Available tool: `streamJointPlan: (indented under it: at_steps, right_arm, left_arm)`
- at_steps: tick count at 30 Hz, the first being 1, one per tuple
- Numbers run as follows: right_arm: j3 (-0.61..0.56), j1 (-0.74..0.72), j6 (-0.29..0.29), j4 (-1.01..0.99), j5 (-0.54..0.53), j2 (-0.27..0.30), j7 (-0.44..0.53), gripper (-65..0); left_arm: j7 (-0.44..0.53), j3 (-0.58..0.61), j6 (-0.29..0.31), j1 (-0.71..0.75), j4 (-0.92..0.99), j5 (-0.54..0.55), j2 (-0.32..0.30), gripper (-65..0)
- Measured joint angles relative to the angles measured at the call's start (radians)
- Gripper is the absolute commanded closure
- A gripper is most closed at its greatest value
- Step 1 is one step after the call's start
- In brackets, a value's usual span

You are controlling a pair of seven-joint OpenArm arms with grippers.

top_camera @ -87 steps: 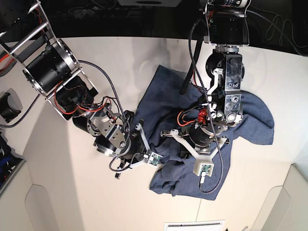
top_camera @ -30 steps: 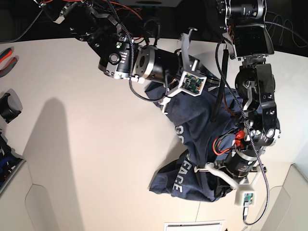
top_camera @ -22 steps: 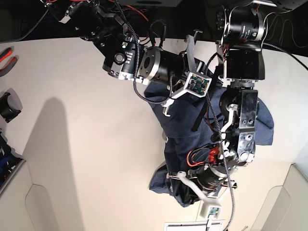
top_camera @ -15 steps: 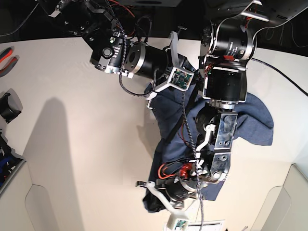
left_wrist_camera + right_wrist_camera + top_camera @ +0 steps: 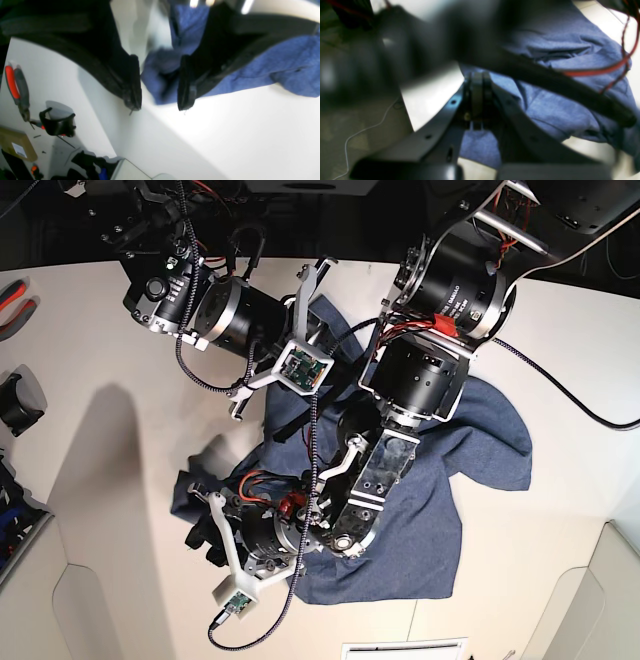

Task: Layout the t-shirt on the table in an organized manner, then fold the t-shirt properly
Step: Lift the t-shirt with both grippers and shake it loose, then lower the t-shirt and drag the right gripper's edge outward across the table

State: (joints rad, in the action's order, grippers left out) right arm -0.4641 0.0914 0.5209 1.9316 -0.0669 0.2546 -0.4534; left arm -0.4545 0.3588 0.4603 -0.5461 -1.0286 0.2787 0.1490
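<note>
Overhead, left tool (image 5: 158,95) parted above white table (image 5: 110,480), right tool (image 5: 476,96) pinching t-shirt (image 5: 430,520), pliers (image 5: 16,87) nearby

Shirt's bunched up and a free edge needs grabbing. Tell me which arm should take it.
Left. Its gripper is open, well above the table, with the shirt edge just beyond its fingertips. The right gripper is shut, apparently already pinching shirt.

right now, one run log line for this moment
phase: spreading | t-shirt: rumpled on table | left pincer: open, at shirt edge | right pincer: shut on t-shirt
</note>
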Motion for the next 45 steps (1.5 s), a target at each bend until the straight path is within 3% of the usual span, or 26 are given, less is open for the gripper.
streamJointPlan:
  at_steps: [4, 7, 8, 9, 11, 12, 13, 14, 15, 17, 20, 21, 24, 30, 36, 45]
  right_arm:
    - [0.011, -0.001, -0.001, 0.0, 0.004, 0.0, 0.0, 0.0]
    - [0.011, -0.014, 0.0, 0.0, 0.001, 0.0, -0.001, 0.0]
    - [0.013, -0.025, -0.001, 0.0, 0.005, 0.0, -0.001, 0.0]
    - [0.016, -0.037, -0.021, 0.0, 0.009, -0.001, 0.0, 0.0]
    - [0.021, -0.07, -0.079, 0.0, 0.051, -0.006, 0.0, 0.0]
    - [0.024, -0.087, -0.104, 0.0, 0.077, -0.006, 0.001, -1.8]
    - [0.024, -0.105, -0.134, -0.002, 0.095, -0.006, 0.003, -11.8]
    - [0.024, -0.124, -0.166, -0.014, 0.117, -0.009, 0.01, -20.6]
    - [0.024, -0.147, -0.206, -0.038, 0.14, -0.018, 0.021, -24.5]
    - [0.024, -0.204, -0.252, -0.12, 0.149, -0.041, 0.046, -24.8]
    - [0.013, -0.301, -0.221, -0.274, 0.129, -0.113, 0.077, -24.8]
    - [0.007, -0.333, -0.246, -0.336, 0.143, -0.144, 0.076, -24.8]
    - [-0.009, -0.454, -0.251, -0.523, 0.15, -0.194, 0.082, -24.8]
    - [-0.026, -0.604, -0.261, -0.79, 0.218, -0.271, 0.047, -24.9]
    - [-0.026, -0.615, -0.269, -0.81, 0.271, -0.272, -0.126, -31.7]
    - [-0.026, -0.599, -0.283, -0.877, 0.275, -0.274, -0.132, -31.7]
  left_arm:
    - [-0.052, -0.032, 0.002, 0.0, -0.104, 0.065, -0.003, -27.2]
    - [-0.158, -0.092, 0.084, 0.0, -0.225, 0.123, 0.0, -27.1]
    - [-0.189, -0.111, 0.085, 0.001, -0.258, 0.131, 0.002, -26.9]
    - [-0.205, -0.127, 0.084, 0.003, -0.281, 0.135, 0.001, -24.7]
    - [-0.211, -0.154, 0.083, 0.022, -0.304, 0.134, -0.002, -14.2]
    - [-0.212, -0.164, 0.083, 0.035, -0.304, 0.129, -0.002, -7.9]
    - [-0.216, -0.174, 0.083, 0.053, -0.304, 0.123, -0.001, -0.9]
    - [-0.22, -0.183, 0.084, 0.071, -0.304, 0.113, -0.005, 0.0]
    - [-0.224, -0.192, 0.084, 0.088, -0.303, 0.094, -0.018, 0.0]
    - [-0.22, -0.218, 0.04, 0.114, -0.301, 0.07, -0.051, 0.0]
    - [-0.196, -0.274, -0.05, 0.131, -0.3, 0.027, -0.116, 0.0]
    - [-0.205, -0.296, -0.071, 0.139, -0.304, 0.009, -0.135, 0.0]
    - [-0.214, -0.352, -0.116, 0.193, -0.302, -0.029, -0.189, 0.0]
    - [-0.203, -0.413, -0.105, 0.273, -0.302, -0.019, -0.237, 0.0]
    - [-0.219, -0.427, -0.116, 0.386, -0.3, -0.035, -0.299, 0.0]
    - [-0.203, -0.424, -0.113, 0.407, -0.3, -0.027, -0.296, 0.0]
